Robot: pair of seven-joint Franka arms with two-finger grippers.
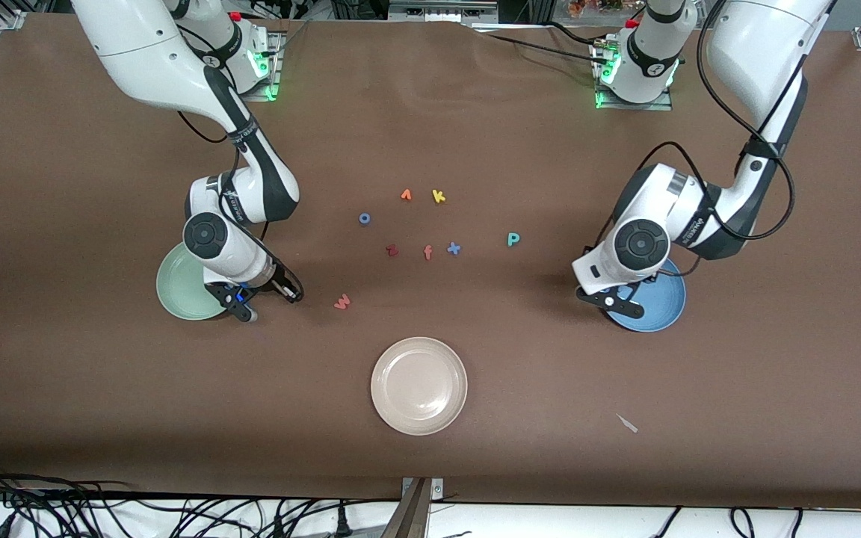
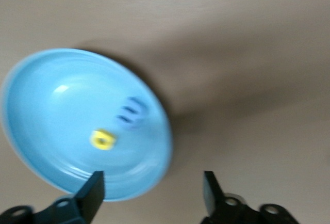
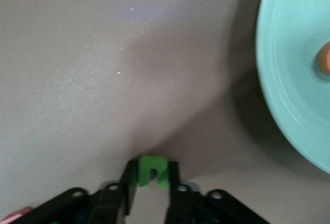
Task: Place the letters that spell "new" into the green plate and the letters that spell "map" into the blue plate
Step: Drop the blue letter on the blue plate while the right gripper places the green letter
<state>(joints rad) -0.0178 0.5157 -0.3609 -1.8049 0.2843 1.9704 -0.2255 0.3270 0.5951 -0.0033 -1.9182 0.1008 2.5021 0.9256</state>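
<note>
My right gripper (image 1: 248, 309) (image 3: 150, 175) is shut on the green n (image 3: 150, 171), low over the table beside the pale green plate (image 1: 182, 295) (image 3: 296, 79). An orange e (image 3: 325, 59) lies in that plate. The left gripper (image 1: 621, 302) (image 2: 152, 190) hangs open and empty over the rim of the blue plate (image 1: 661, 310) (image 2: 46, 110). Inside this plate lie the yellow a (image 2: 103, 140) and the blue m (image 2: 131, 114). The salmon w (image 1: 341, 302) lies on the table between the green plate and the beige one. The teal p (image 1: 513, 239) lies toward the blue plate.
A beige plate (image 1: 419, 385) sits nearest the front camera at mid-table. Loose letters lie in the middle: a yellow k (image 1: 438, 196), a small orange letter (image 1: 406, 195), a blue o (image 1: 364, 218), a dark red z (image 1: 392, 250), an orange-red f (image 1: 427, 252) and a blue x (image 1: 454, 248).
</note>
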